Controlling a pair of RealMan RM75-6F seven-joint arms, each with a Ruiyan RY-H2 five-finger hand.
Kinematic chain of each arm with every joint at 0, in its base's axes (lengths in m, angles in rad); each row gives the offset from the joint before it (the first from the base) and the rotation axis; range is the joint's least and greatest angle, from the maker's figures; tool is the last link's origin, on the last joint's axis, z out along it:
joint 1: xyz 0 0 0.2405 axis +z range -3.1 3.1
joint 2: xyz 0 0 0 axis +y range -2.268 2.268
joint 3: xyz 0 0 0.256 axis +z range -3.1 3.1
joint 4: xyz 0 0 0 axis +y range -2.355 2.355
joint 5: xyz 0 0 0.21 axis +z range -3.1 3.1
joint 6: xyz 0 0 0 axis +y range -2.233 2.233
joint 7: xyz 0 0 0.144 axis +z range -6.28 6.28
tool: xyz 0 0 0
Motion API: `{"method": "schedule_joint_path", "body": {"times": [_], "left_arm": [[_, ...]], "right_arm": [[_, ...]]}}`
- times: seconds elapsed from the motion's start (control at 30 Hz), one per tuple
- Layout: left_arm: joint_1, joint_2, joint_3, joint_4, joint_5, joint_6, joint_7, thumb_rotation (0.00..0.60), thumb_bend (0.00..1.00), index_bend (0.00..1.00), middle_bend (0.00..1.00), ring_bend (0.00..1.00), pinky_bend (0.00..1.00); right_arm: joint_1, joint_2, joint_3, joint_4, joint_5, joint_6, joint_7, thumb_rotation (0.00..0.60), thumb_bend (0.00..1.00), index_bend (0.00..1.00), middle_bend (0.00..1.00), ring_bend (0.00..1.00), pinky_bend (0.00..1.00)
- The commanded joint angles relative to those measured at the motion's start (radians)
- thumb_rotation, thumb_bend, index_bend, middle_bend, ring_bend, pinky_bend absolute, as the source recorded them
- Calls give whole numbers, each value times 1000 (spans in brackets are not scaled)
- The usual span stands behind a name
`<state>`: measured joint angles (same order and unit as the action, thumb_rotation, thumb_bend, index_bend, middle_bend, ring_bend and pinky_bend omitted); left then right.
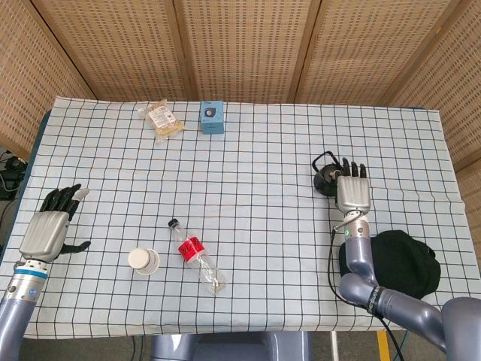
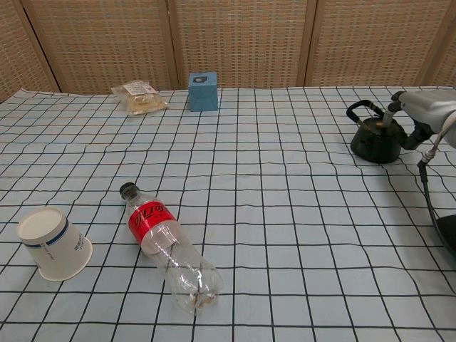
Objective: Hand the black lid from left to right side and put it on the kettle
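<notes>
The black kettle [image 1: 325, 180] [image 2: 372, 141] stands at the right of the checked table, its handle arched to the left. The black lid [image 2: 380, 127] lies on top of it, small knob up. My right hand [image 1: 353, 194] [image 2: 419, 107] hovers just beside the kettle on its near right, fingers stretched out and apart, holding nothing. One fingertip reaches over the kettle's lid, at the knob. Far off at the table's left edge, my left hand [image 1: 48, 229] hovers with fingers extended and thumb apart, empty. The chest view does not show it.
A clear bottle with a red label [image 1: 197, 256] [image 2: 168, 249] and a paper cup [image 1: 143, 260] [image 2: 54, 243] lie at the front left. A snack bag [image 1: 164, 119] and a blue box [image 1: 212, 117] sit at the back. A black cloth bundle [image 1: 402, 259] lies front right.
</notes>
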<state>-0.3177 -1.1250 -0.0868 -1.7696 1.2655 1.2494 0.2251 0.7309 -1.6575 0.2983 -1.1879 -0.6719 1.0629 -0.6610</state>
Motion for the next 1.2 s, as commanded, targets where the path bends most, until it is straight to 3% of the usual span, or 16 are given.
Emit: {"method": "schedule_joint_path", "body": {"times": [0.03,0.27,0.5,0.6,0.63,0.73,0.83,1.03,1.2], "left_arm": [[3,2,0,-2,6,6,-6,600,74,20,0,0,0],[4,4,-1,1,7,5,-13,600,74,20,0,0,0],[3,3,-5,6,0,2,-17,600,74,20,0,0,0],[3,2,-8,10,-5,3,-18,600,74,19,0,0,0],[3,2,-9,11,-7,4,-18,600,74,14,0,0,0],[11,-7,-7,17,9,27,-17,600,76,0,0,0,0],[23,-17,-2,34,27,51,-22,600,76,0,0,0,0],[50,-54,1,100,81,121,-53,600,65,0,0,0,0],[84,-87,14,178,113,174,-76,600,36,0,0,0,0]], "right_arm": [[2,-7,0,9,6,-13,4,600,751,339,0,0,0],[2,-8,-2,1,-24,9,11,600,745,341,0,0,0],[-16,33,0,-81,-92,75,35,600,713,291,0,0,0],[-39,65,-11,-138,-158,123,67,600,593,263,0,0,0],[-50,77,-18,-157,-183,139,81,600,509,252,0,0,0],[-131,131,-74,-237,-355,222,256,600,315,211,0,0,0],[-191,162,-130,-235,-477,268,390,600,212,155,0,0,0],[-287,194,-211,-204,-636,361,563,600,158,72,0,0,0],[-366,219,-263,-173,-722,443,630,600,151,40,0,0,0]]}}
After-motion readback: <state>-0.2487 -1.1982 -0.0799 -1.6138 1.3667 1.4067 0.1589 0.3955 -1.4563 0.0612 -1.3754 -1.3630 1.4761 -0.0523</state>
